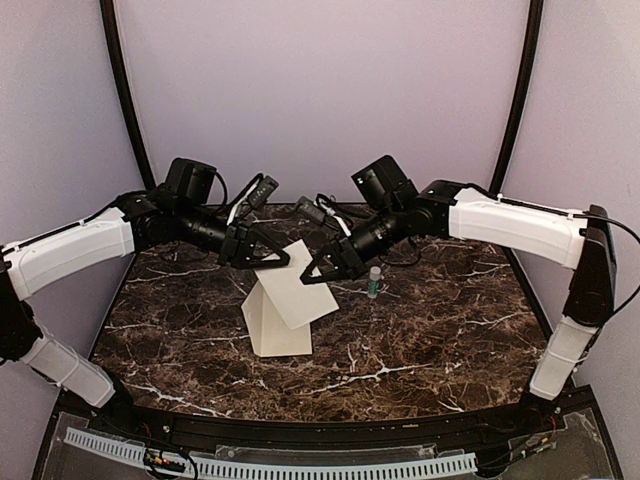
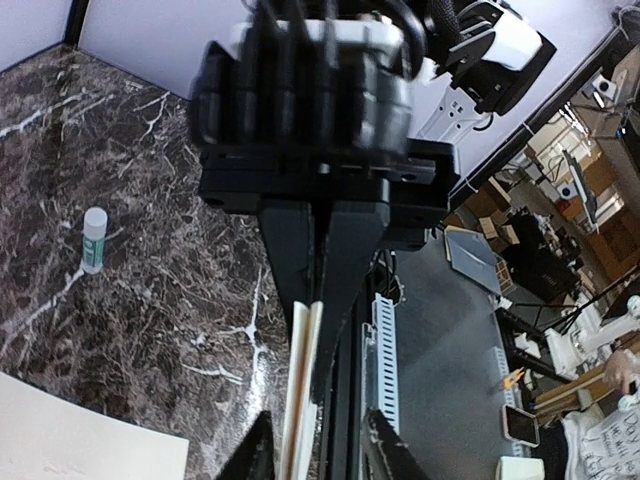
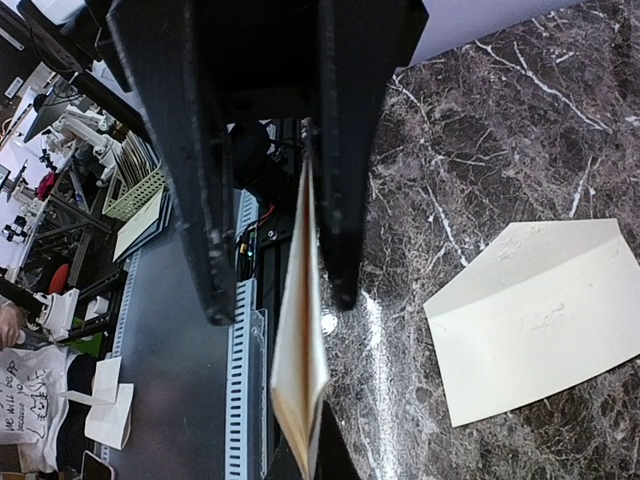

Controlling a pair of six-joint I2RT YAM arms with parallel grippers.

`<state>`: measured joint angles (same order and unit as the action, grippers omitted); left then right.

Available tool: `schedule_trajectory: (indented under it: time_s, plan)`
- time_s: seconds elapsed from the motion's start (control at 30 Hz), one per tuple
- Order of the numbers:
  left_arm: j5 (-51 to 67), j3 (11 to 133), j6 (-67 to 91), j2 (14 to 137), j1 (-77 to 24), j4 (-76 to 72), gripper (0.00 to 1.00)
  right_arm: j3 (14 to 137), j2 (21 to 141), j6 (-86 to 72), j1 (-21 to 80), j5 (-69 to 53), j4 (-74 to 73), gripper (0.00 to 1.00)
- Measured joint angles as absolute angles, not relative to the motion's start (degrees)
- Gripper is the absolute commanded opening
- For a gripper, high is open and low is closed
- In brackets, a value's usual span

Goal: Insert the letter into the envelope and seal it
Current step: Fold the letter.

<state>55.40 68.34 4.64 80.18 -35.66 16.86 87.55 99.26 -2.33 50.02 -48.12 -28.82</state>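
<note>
The letter (image 1: pixel 300 290), a folded whitish sheet, hangs tilted above the table between the two grippers. My right gripper (image 1: pixel 308 275) is shut on its upper edge. In the left wrist view those closed fingers pinch the letter (image 2: pixel 300 380), which shows edge-on. My left gripper (image 2: pixel 320 450) straddles the sheet with its fingers apart, and a gap remains on one side. The right wrist view shows the letter (image 3: pixel 300 340) edge-on beside one left finger. The cream envelope (image 1: pixel 272 335) lies flat on the table under the letter, and shows as the envelope (image 3: pixel 540 320) at the right.
A small capped tube (image 1: pixel 375 282) stands upright on the dark marble table (image 1: pixel 450 330), right of the grippers, and appears as the tube (image 2: pixel 93 238) in the left wrist view. A slotted white cable duct (image 1: pixel 300 465) runs along the near edge.
</note>
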Motion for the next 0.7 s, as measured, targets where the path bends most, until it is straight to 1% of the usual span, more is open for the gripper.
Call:
schedule_trajectory:
  time_s: [0.03,0.1,0.17,0.2,0.33,0.4,0.47,0.5,0.53,0.63,0.7]
  plan:
    - [55.6,68.3,4.3,80.3,-35.7,17.0,0.07,87.9,99.7,-1.8,50.1,-48.3,-29.8,0.0]
    - [56.2,68.4,4.2,80.6,-35.9,17.2,0.0,88.3,100.1,-0.9,50.1,-48.7,-31.0,0.0]
    - [56.3,68.4,3.7,80.9,-35.9,17.4,0.0,88.4,100.3,-0.2,50.1,-49.0,-31.7,0.0]
    - [56.3,68.4,3.4,80.9,-35.9,17.5,0.0,88.4,100.3,-0.1,50.1,-49.0,-31.9,0.05]
    - [54.5,68.2,4.0,80.6,-35.9,16.9,0.0,86.8,99.5,-1.5,50.1,-47.1,-29.1,0.56]
    - [52.1,66.6,5.5,79.1,-35.9,14.6,0.0,83.2,97.3,-3.3,49.7,-45.1,-25.2,0.75]
    - [48.7,63.4,8.1,76.0,-35.9,10.7,0.0,77.1,92.9,-6.4,49.3,-42.5,-18.6,0.88]
    - [46.6,61.1,9.9,73.7,-35.9,7.9,0.0,74.9,91.3,-8.4,48.8,-41.5,-16.5,0.92]
    - [45.1,59.2,11.6,71.8,-35.9,5.1,0.0,72.1,89.3,-10.5,48.5,-40.4,-12.7,0.94]
    - [38.5,50.9,18.9,64.7,-35.9,-8.4,0.0,60.5,82.3,-18.0,47.5,-36.4,4.6,0.95]
    - [34.5,46.3,23.7,61.5,-35.9,-17.1,0.0,54.6,80.6,-23.6,47.3,-34.1,16.6,0.94]
